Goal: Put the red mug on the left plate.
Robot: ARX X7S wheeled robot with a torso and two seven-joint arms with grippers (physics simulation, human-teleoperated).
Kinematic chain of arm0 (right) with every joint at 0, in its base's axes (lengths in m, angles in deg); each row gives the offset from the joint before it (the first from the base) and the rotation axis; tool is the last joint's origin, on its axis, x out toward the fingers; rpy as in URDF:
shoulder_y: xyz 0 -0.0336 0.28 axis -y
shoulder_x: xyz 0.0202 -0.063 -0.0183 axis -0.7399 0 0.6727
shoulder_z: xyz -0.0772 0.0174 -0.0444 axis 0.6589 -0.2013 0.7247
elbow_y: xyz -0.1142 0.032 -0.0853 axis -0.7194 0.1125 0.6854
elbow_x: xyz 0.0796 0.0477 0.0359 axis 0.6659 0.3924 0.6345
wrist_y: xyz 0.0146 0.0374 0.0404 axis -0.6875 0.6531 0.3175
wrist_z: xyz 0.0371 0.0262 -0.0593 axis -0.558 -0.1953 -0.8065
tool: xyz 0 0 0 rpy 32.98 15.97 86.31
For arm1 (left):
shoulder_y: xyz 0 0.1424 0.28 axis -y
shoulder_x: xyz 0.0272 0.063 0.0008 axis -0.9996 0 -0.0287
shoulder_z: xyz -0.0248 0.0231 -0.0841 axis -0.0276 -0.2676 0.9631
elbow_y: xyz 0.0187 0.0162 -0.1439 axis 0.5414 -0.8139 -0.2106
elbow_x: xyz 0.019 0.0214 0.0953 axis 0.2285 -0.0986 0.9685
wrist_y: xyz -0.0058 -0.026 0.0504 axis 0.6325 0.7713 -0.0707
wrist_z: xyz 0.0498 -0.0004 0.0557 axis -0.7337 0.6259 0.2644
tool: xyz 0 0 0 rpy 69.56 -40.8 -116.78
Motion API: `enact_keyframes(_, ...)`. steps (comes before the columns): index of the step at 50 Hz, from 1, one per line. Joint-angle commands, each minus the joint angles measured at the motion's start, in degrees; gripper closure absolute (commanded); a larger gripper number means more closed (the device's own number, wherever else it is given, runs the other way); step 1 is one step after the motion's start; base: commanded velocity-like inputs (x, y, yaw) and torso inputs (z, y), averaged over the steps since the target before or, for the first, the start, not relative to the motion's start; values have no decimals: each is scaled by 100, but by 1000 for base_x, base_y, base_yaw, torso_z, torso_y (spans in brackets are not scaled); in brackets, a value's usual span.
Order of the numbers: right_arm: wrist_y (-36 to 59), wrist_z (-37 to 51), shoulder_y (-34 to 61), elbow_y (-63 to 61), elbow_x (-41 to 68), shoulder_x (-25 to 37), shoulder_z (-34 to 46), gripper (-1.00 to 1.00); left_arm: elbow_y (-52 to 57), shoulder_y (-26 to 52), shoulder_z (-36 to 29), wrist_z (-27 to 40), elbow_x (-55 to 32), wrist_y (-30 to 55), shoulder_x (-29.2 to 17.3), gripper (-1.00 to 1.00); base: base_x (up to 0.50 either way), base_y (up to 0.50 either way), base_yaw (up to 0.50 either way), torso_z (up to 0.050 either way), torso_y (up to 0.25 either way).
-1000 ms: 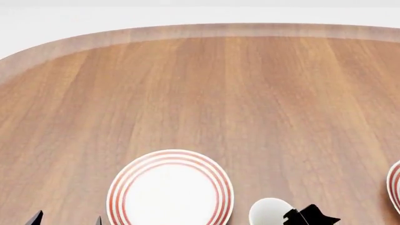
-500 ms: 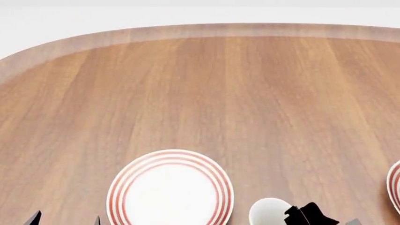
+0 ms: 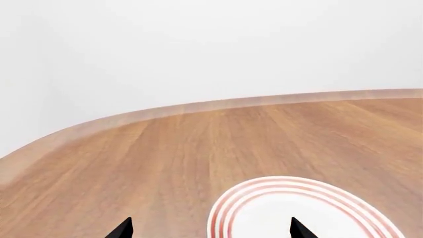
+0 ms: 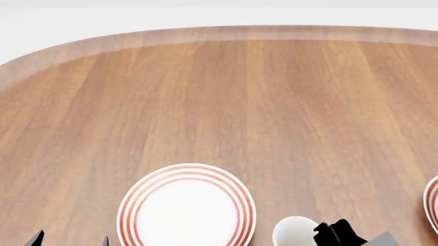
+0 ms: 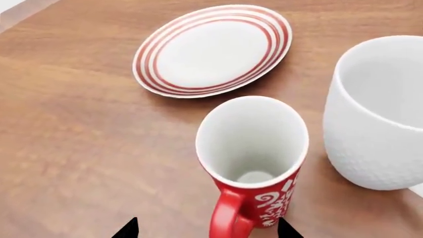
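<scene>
The red mug [image 5: 254,163] with white swirls stands upright; it shows only in the right wrist view, its loop handle [image 5: 225,218] pointing at the camera. My right gripper [image 5: 206,230] is open, its tips on either side of the handle and mug base, not closed on them. In the head view it [image 4: 335,233] sits at the bottom edge. The left plate [image 4: 186,207], white with red rings, lies empty at bottom centre. My left gripper [image 3: 211,230] is open and empty at that plate's [image 3: 297,208] near rim; its tips [image 4: 71,240] show in the head view.
A larger plain white mug [image 5: 377,114] stands close beside the red mug, and also shows in the head view [image 4: 296,231]. A ringed plate [image 5: 211,49] lies beyond the red mug. The second plate's rim [image 4: 432,197] shows at the right edge. The wooden table [image 4: 239,102] stretches beyond.
In the head view my right gripper has slid slightly up and right, with more of its body showing. The left gripper and plates have not moved.
</scene>
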Motion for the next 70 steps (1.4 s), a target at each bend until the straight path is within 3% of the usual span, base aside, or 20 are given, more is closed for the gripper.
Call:
enact_keyframes(1, -176, 8, 248, 524, 25, 25, 43, -100, 7, 3, -27, 28, -24, -6, -39, -100, 0, 0, 0, 0, 0)
enact_keyframes(52, -551, -286, 480, 1294, 699, 77, 130, -100, -31, 26, -139, 172, -91, -72, -148, -100, 0, 0, 0, 0, 0)
enact_keyframes(53, -552, -275, 482, 1297, 694, 80, 141, 100, -29, 26, -142, 172, -94, -71, -151, -100, 0, 0, 0, 0, 0)
enact_keyframes(70, -449, -149, 316, 826, 807, 160, 277, 100, -25, 34, -164, 200, -140, -92, -191, -100, 0, 0, 0, 0, 0)
